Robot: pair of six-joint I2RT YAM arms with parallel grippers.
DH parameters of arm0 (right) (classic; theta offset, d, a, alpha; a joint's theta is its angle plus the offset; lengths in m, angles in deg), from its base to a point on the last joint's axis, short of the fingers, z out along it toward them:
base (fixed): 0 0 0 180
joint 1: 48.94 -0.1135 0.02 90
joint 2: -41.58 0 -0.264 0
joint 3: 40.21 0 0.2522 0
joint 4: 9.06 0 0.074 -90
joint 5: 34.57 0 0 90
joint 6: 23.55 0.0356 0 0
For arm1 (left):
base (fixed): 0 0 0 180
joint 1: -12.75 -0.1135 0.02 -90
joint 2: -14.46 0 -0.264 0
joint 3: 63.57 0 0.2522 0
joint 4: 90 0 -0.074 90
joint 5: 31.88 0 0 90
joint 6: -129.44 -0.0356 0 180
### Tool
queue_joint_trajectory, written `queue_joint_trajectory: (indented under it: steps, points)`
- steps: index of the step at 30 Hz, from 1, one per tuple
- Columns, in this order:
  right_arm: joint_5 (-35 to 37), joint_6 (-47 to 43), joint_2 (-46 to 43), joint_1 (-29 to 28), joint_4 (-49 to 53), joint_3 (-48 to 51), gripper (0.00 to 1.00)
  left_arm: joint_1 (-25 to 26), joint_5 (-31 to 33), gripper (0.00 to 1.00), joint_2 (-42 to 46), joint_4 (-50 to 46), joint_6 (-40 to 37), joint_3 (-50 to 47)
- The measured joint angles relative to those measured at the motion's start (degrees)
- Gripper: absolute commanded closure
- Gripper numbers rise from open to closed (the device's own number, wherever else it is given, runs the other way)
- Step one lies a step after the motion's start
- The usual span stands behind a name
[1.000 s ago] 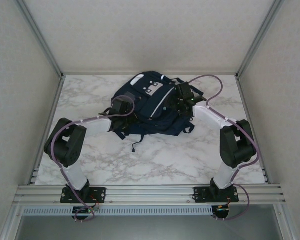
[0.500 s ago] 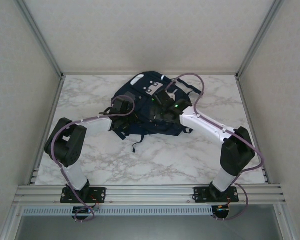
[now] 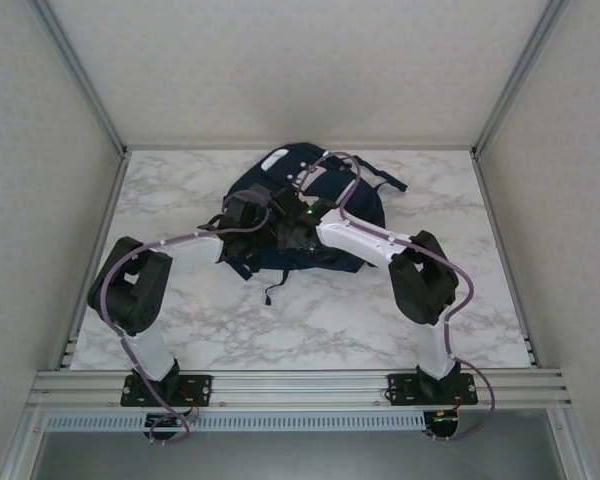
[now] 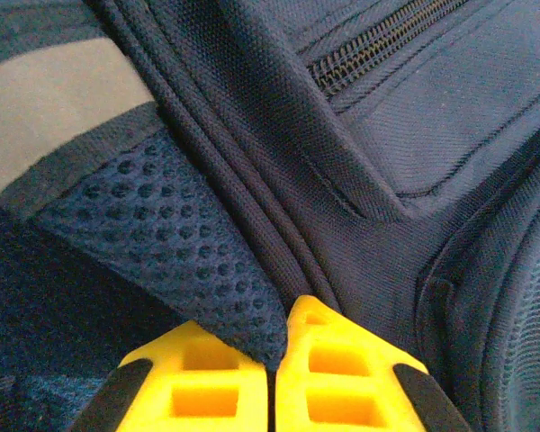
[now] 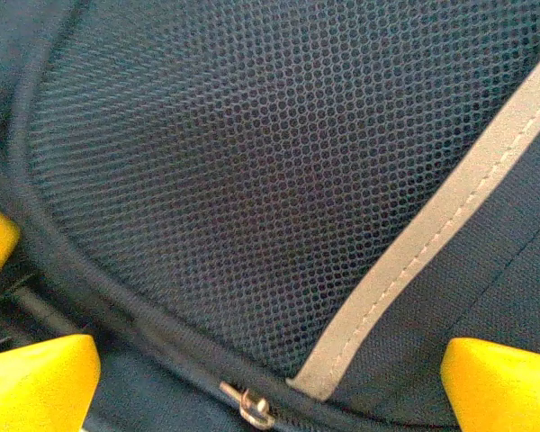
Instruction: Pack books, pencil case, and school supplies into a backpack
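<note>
The navy backpack (image 3: 365, 200) lies at the middle back of the marble table. My left gripper (image 3: 263, 224) is at the bag's left side, and its yellow fingers (image 4: 342, 360) are shut on a fold of dotted mesh and navy fabric of the backpack (image 4: 387, 135). My right gripper (image 3: 288, 235) hovers over the bag's left-centre, close to the left one. It is open, its fingertips (image 5: 36, 378) wide apart over the dark mesh panel (image 5: 252, 162), with a metal zipper pull (image 5: 252, 408) between them. The books, pencil case and school supplies are out of view.
A grey-white stripe (image 5: 450, 216) runs beside the mesh. A closed zipper (image 4: 378, 40) crosses the bag's upper fabric. Straps trail off the bag's near edge (image 3: 270, 290). Bare marble (image 3: 310, 320) lies in front of the bag, and metal frame posts (image 3: 90, 110) stand at the table's sides.
My right arm has swung left across the backpack, from its right side to its left-centre, and its jaws have opened a little wider. The left gripper has stayed shut on the fabric.
</note>
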Motion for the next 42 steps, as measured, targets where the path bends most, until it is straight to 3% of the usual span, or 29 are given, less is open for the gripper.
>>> queue_joint_trajectory:
  steps: [9, 14, 25, 33, 36, 42]
  points:
    - [9.6, 4.0, 1.3, -1.2, 4.6, -0.6, 0.01, 0.1, -1.5, 1.00, 2.1, -1.7, -0.3, -0.4]
    - [11.4, 3.8, -2.6, -1.3, 4.7, 3.6, 0.01, 0.0, -3.0, 1.00, 2.6, -2.1, -0.5, -0.4]
    - [9.0, 2.1, -17.3, -0.3, 6.5, 11.4, 0.01, -1.1, -3.4, 1.00, 3.1, -3.8, -1.6, -0.4]
    - [2.0, 5.0, -15.2, -0.3, -0.5, 13.5, 0.02, -1.4, -3.3, 1.00, 3.2, -4.2, -1.8, -0.4]
    - [1.2, 6.5, -13.7, -0.7, -2.0, 13.9, 0.06, -1.4, -3.2, 1.00, 3.3, -4.2, -1.8, -0.6]
    - [-0.3, 7.2, -12.5, -0.9, -5.0, 15.9, 0.35, -1.6, -2.9, 1.00, 4.1, -4.1, -2.0, -1.4]
